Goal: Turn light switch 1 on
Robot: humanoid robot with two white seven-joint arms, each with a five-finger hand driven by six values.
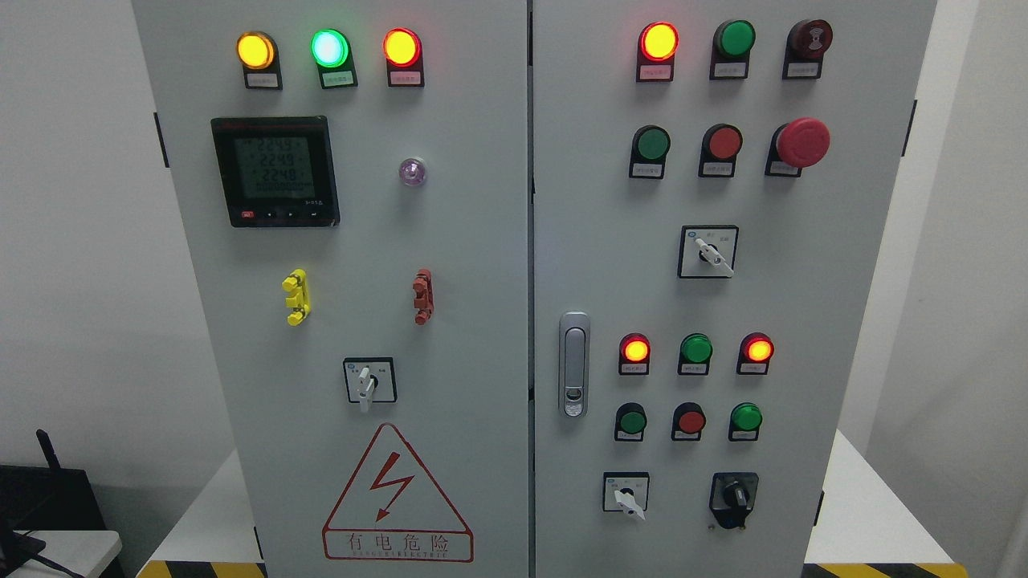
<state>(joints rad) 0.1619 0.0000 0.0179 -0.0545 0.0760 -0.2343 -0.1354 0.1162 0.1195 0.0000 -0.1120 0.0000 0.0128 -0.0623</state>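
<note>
A grey two-door electrical cabinet [482,241] fills the frame, and neither robot hand is in the picture, so how open they are, or whether they hold anything, cannot be told. On the left door, three lamps glow along the top: yellow [255,50], green [330,48] and red [401,46]. Below them at upper left sits a black digital meter [275,171] with lit figures, and a small purple lens [412,172] lies to its right. A yellow clip [296,296] and a red clip [423,296] sit mid-door, with a rotary switch [369,380] beneath them and a red warning triangle [397,498] at the bottom. The right door carries a silver door handle [573,364] at its left edge, a lit red lamp [658,41] at the top, a red mushroom stop button [801,143] at upper right, and a white-handled selector switch [707,251] in the middle. Lower down are rows of red and green buttons, then another white selector [626,492] and a black knob [734,498] at the bottom. Nothing visible marks which control is light switch 1.
</note>
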